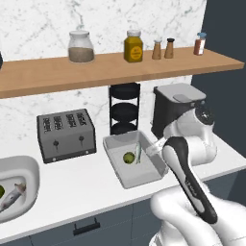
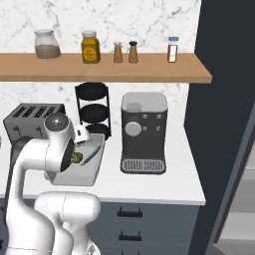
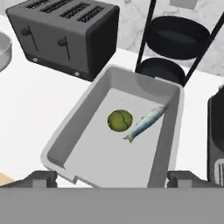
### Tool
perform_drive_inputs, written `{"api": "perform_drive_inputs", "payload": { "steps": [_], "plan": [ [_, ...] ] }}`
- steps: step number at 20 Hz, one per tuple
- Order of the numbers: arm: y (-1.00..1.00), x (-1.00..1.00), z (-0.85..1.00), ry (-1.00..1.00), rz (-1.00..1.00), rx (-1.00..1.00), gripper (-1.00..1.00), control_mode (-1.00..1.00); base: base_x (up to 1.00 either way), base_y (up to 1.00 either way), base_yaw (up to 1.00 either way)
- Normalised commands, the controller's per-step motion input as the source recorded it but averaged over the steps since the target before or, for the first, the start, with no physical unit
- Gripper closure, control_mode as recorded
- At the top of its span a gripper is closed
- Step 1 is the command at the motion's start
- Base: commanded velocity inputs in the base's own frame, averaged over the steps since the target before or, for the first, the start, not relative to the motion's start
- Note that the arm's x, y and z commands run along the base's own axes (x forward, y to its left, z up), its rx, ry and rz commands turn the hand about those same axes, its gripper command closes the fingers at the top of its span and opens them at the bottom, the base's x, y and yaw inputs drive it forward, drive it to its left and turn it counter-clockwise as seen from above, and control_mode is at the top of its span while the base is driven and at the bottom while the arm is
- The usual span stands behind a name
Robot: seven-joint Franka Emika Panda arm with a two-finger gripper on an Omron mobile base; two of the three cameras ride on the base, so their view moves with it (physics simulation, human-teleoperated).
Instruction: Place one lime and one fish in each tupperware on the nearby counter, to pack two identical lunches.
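Light grey tupperware (image 1: 126,178) near the worktop's (image 1: 81,185) front edge, lime (image 1: 129,157) and slender fish (image 1: 138,153) lying side by side inside. Dark toaster (image 1: 66,134) toward the back wall, just left of it. Second, whiter tupperware (image 1: 29,174) at the left edge, holding another lime (image 1: 1,191) and fish (image 1: 11,197). Black tiered rack (image 1: 124,108) and coffee machine (image 1: 176,108) along the back

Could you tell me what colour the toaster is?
Dark grey, seen best in the hand view: toaster.

Light grey tupperware (image 3: 78,127) holds a yellowish-green lime (image 3: 120,120) and a silvery-grey fish (image 3: 145,123). Dark grey toaster (image 3: 65,35) behind, white marbled wall (image 1: 48,24), tan wooden shelf (image 1: 110,67).
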Motion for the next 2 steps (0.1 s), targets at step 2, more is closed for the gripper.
{"api": "perform_drive_inputs", "payload": {
  "steps": [2],
  "plan": [
    [1.00, -0.46, 0.00, 0.65, 0.33, -0.34, -1.00, -1.00, 0.00, 0.00, 0.00]
  ]
}}
